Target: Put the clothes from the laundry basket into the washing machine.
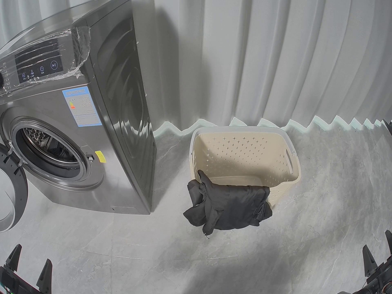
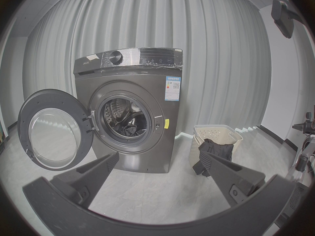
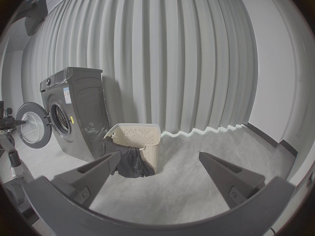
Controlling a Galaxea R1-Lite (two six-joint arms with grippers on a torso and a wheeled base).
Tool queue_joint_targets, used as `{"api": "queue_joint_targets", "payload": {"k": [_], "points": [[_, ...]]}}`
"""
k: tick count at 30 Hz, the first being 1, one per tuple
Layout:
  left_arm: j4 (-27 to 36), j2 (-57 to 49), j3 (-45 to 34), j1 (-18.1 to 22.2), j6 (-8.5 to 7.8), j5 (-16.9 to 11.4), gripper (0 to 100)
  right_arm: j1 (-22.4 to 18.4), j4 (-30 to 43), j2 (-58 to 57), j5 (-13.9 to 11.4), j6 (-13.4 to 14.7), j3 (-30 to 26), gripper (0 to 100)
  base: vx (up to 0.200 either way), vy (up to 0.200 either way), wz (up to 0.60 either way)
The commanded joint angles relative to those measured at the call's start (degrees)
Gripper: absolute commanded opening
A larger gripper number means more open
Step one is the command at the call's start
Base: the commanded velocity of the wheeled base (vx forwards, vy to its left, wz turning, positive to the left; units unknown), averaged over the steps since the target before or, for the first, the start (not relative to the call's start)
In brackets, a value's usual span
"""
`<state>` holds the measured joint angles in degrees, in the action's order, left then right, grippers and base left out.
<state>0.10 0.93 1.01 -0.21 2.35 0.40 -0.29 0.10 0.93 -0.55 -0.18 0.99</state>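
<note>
A cream laundry basket stands on the floor right of the grey washing machine. A dark garment hangs over the basket's near rim, down to the floor. The machine's round door is swung open, and a dark cloth lies in the drum. My left gripper is low at the near left, open and empty. My right gripper is low at the near right, open and empty.
Pale curtains hang behind the machine and basket. Grey tiled floor stretches between my grippers and the basket. The open door juts out to the left of the machine's front.
</note>
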Motion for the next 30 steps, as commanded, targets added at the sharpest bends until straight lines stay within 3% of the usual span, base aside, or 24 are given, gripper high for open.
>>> {"api": "queue_joint_targets", "payload": {"k": [1,10,17,20,22,25,26,28,29,30], "points": [[-0.01,-0.93,-0.84,0.03,0.02,-0.05,100,-0.06,-0.01,-0.93,-0.07,-0.08,-0.90,100,0.000,0.000,0.00],[-0.01,-0.93,-0.84,0.03,0.02,0.04,100,-0.15,-0.01,-0.93,0.02,0.18,-0.90,100,0.000,-0.156,0.00],[-0.01,-0.93,-0.84,0.03,0.02,-0.05,100,-0.06,-0.89,-0.93,0.99,0.97,-0.81,100,0.000,0.000,0.00],[-0.01,-0.93,-0.84,0.03,0.02,-0.05,100,0.03,-2.91,-0.93,0.72,1.33,5.60,100,0.000,0.000,0.00],[-0.01,-0.93,-0.84,0.03,0.02,-0.05,100,0.29,0.17,0.92,-1.47,1.33,11.05,100,0.000,0.000,0.00],[-0.01,-0.93,-0.84,0.03,0.02,-0.05,100,1.17,4.38,6.98,-8.42,1.76,14.74,100,0.000,0.000,0.00],[-0.01,-0.93,-0.84,0.03,0.02,-0.05,100,1.17,4.38,6.98,-8.42,1.76,14.74,100,0.000,0.000,0.00],[-0.01,-0.93,-0.84,0.03,0.02,-0.05,100,1.52,4.21,14.63,-14.39,1.76,15.54,100,0.000,0.000,0.00],[-0.01,-0.93,-0.84,0.03,0.02,-0.05,100,1.52,4.21,14.63,-14.39,1.76,15.54,100,0.000,0.000,0.00],[-0.01,-0.93,-0.84,0.03,0.02,0.04,100,2.05,3.59,20.17,-18.70,1.24,15.62,100,0.000,0.000,0.00]]}}
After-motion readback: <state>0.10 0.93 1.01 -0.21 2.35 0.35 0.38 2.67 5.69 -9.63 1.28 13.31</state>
